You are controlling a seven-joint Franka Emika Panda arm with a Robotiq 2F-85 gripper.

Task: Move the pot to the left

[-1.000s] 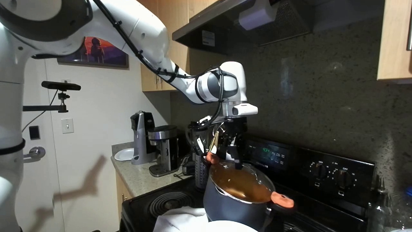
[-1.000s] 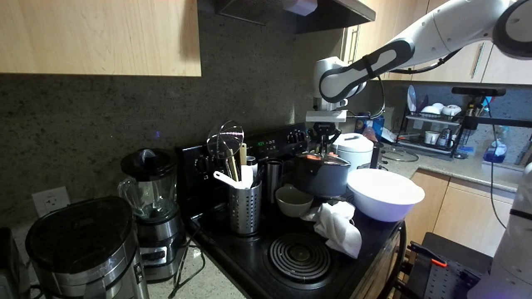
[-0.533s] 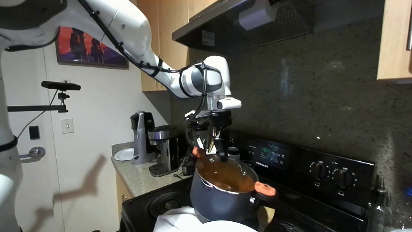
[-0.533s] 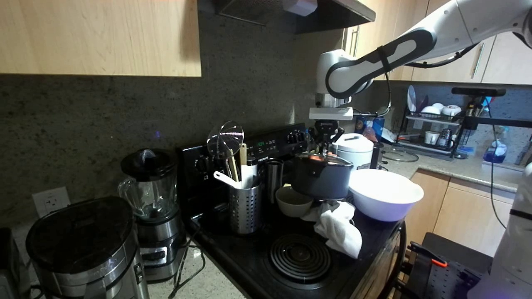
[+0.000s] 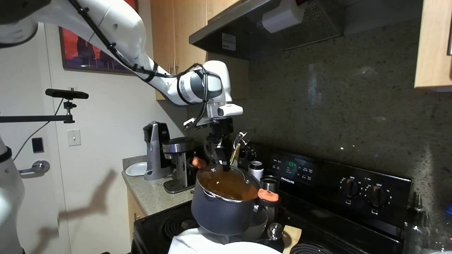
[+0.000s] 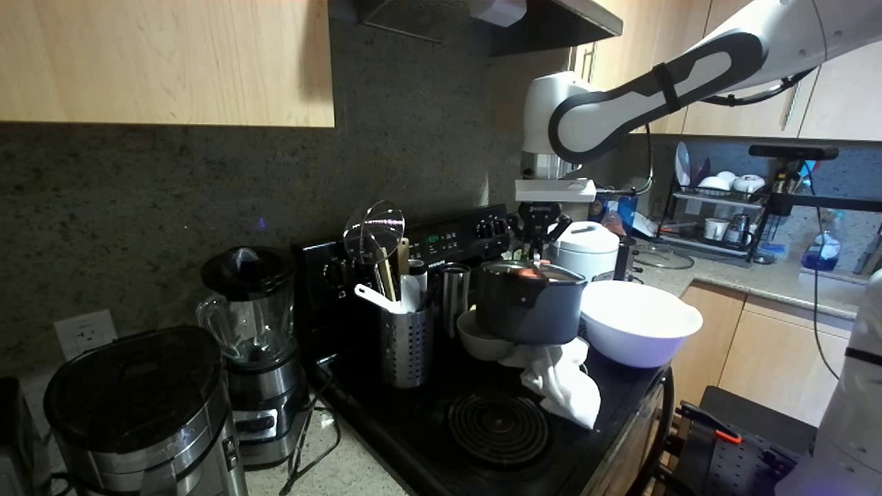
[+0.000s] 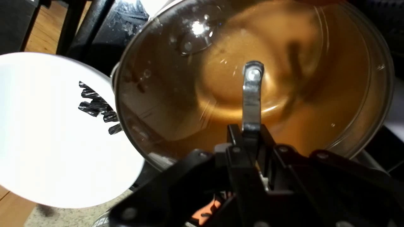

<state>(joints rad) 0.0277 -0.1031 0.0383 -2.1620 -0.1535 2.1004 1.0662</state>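
Pot [image 5: 222, 214]: between front and back edges of desk [image 6: 413, 424]. Tool [image 7: 251, 134]: clamped on metal strip [image 7: 252, 101] of lid [image 7: 157, 91]. White bowl [image 6: 637, 334]: near front edge.

Stove panel [image 5: 326, 184]: "FRIGIDAIRE"; "OFF" above knobs [image 5: 350, 188]; display [image 5: 292, 164] (green) ends "34".

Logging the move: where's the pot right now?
In an exterior view, the pot is over the stove, right of the utensil holder and left of the large white bowl, with the white towel showing just below it.
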